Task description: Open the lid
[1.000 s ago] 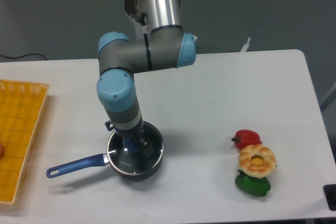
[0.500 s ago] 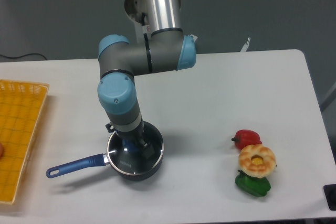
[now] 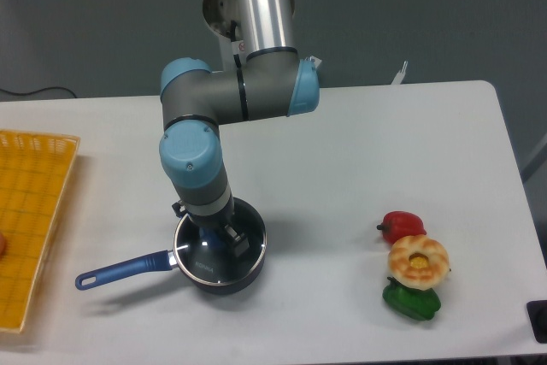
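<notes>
From the fixed camera, the round clear glass lid with a silver metal rim (image 3: 208, 269) sits flat on the dark blue long-handled saucepan (image 3: 128, 267), near the front left of the white table (image 3: 359, 151). Its blue knob (image 3: 215, 242) shows at the centre. The two-finger gripper (image 3: 219, 240) reaches straight down onto that knob, fingers close around it; whether they actually clamp it I cannot tell.

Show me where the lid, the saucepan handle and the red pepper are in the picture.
lid (image 3: 224, 260): fixed camera view, on the clear glass near the front rim.
saucepan handle (image 3: 120, 270): fixed camera view, middle of the blue handle.
red pepper (image 3: 400, 223): fixed camera view, on its red top.
</notes>
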